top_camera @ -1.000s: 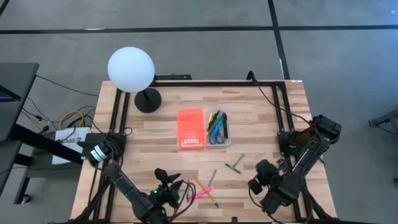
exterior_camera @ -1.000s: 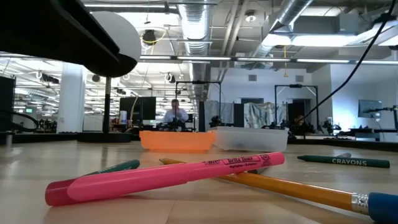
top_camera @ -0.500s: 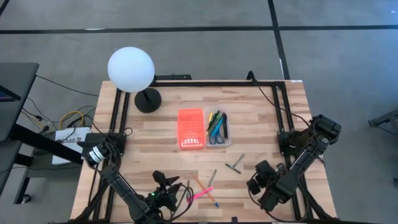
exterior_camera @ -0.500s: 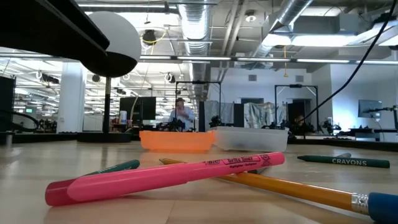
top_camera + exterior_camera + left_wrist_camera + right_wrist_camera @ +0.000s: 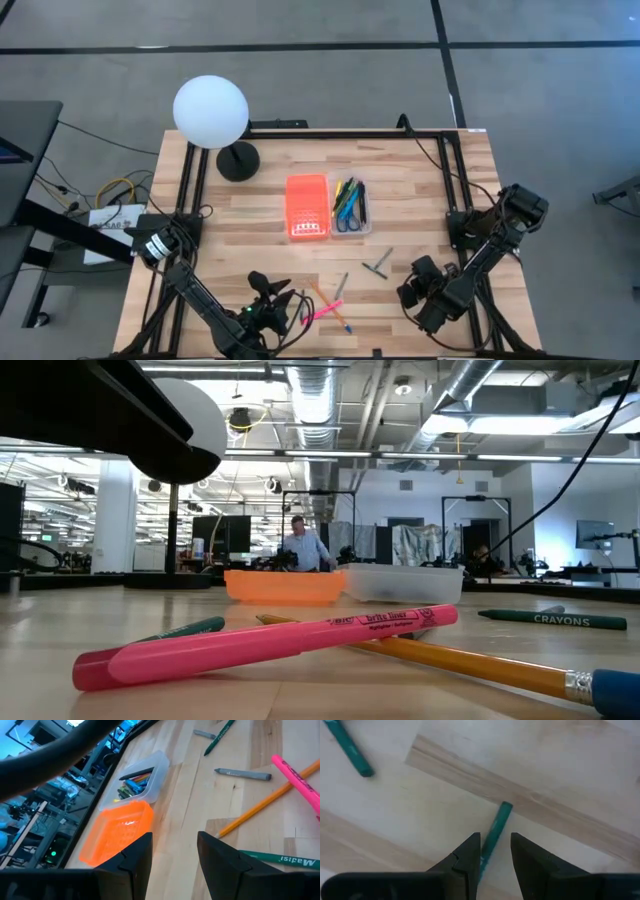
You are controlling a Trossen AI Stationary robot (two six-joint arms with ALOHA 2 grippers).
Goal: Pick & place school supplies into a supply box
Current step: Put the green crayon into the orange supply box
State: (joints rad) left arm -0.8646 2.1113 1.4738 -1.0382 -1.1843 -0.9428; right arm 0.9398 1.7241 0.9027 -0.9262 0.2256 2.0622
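Note:
The supply box sits mid-table: a clear tray (image 5: 350, 230) with several pens inside, and its orange lid (image 5: 307, 207) lying beside it. Near the table's front edge lie a pink highlighter (image 5: 325, 310), a yellow pencil (image 5: 450, 655) and some green and grey crayons (image 5: 378, 263). My right gripper (image 5: 412, 288) is low at the near right, open, its fingers on either side of a green crayon (image 5: 496, 832) that lies on the wood. My left gripper (image 5: 275, 298) is open at the near left, just left of the highlighter.
A white globe lamp (image 5: 211, 112) stands on its dark base at the far left corner. Black frame rails run along the table's left, right and far edges. A second green crayon (image 5: 347, 747) lies near my right gripper. A person moves in the room beyond the table.
My right gripper has come down toward the tabletop, closer to the loose crayons. The supplies on the table have stayed where they were.

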